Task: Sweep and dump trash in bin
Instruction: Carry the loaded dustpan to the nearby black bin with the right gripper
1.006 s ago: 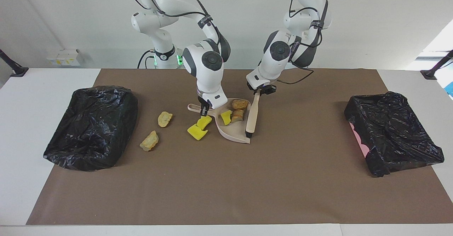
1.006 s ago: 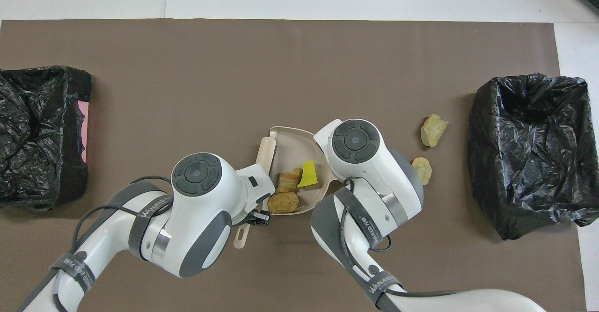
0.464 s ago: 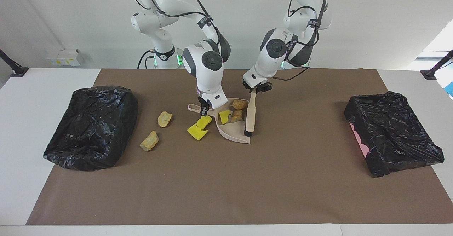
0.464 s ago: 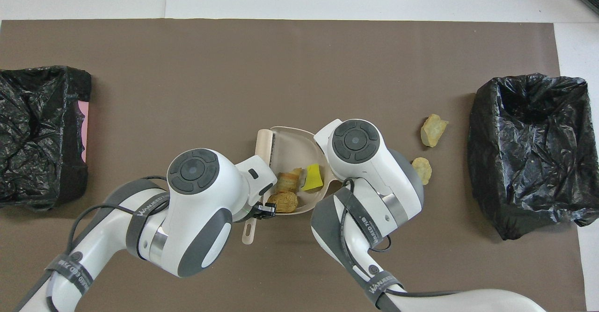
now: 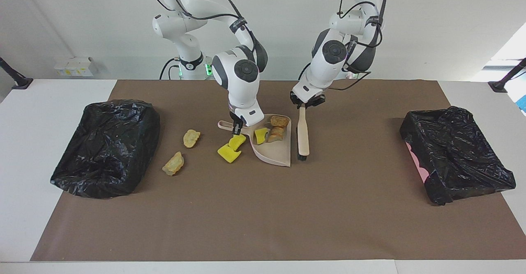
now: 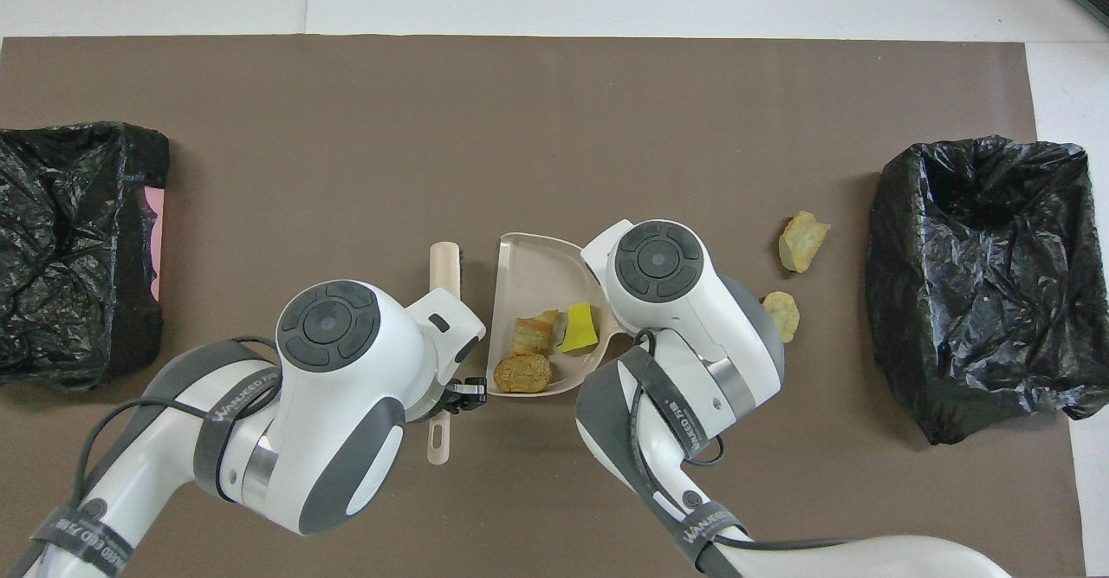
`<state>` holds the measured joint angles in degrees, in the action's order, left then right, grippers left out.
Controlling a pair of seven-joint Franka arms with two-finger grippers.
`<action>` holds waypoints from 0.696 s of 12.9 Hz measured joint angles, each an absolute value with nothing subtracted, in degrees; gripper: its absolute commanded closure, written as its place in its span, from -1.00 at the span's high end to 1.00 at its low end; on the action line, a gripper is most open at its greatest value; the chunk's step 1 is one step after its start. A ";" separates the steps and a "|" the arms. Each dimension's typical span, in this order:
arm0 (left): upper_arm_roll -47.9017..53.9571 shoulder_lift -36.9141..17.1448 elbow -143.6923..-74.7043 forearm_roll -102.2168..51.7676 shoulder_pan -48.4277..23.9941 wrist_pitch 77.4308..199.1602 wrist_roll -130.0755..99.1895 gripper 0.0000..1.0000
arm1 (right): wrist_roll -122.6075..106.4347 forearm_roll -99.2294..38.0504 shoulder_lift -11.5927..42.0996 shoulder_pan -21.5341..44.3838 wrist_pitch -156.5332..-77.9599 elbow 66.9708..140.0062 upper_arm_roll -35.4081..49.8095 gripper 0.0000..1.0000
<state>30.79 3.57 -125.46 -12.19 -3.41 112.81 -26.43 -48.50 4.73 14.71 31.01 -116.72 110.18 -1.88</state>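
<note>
My right gripper is shut on the handle of the beige dustpan, which rests on the mat. In the pan lie two brown lumps of trash and a yellow chunk. Two yellow chunks lie on the mat beside the pan, hidden under my right arm in the overhead view. Two tan lumps lie closer to the right arm's end. My left gripper is shut on the handle of the beige hand brush, which points down beside the pan.
A black-bagged bin stands at the right arm's end of the brown mat, close to the tan lumps. A second bagged bin stands at the left arm's end. White table borders the mat.
My left gripper has lifted the brush a little and turned it away from the dustpan; it now hangs beside the pan. The right gripper and dustpan have stayed put.
</note>
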 measured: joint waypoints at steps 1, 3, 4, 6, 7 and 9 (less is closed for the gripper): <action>31.06 4.48 -126.70 -12.19 -3.46 112.88 -26.93 -1.00 | -48.50 4.73 14.68 30.65 -116.72 109.82 -1.90 -1.00; 32.48 6.72 -129.62 -12.17 -3.51 114.08 -29.06 -1.00 | -48.91 4.73 14.38 29.43 -116.42 108.85 -1.93 -1.00; 33.67 7.99 -131.26 -12.17 -3.53 115.24 -30.63 -1.00 | -49.53 4.73 13.91 28.83 -115.91 108.42 -1.95 -1.00; 37.07 10.61 -134.09 -12.18 -3.59 116.48 -34.75 -1.00 | -52.07 4.73 12.60 26.80 -114.11 107.50 -1.97 -1.00; 39.20 11.70 -135.14 -12.22 -3.65 116.88 -36.79 -1.00 | -54.10 4.73 11.77 25.25 -113.22 107.01 -2.01 -1.00; 44.06 12.94 -136.90 -13.03 -3.78 118.22 -40.85 -1.00 | -59.02 4.73 10.14 21.17 -111.12 105.94 -2.06 -1.00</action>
<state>44.06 12.94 -136.90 -13.03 -3.78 118.22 -40.85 -59.02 4.73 10.14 21.17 -111.12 105.94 -2.06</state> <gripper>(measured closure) 0.740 0.683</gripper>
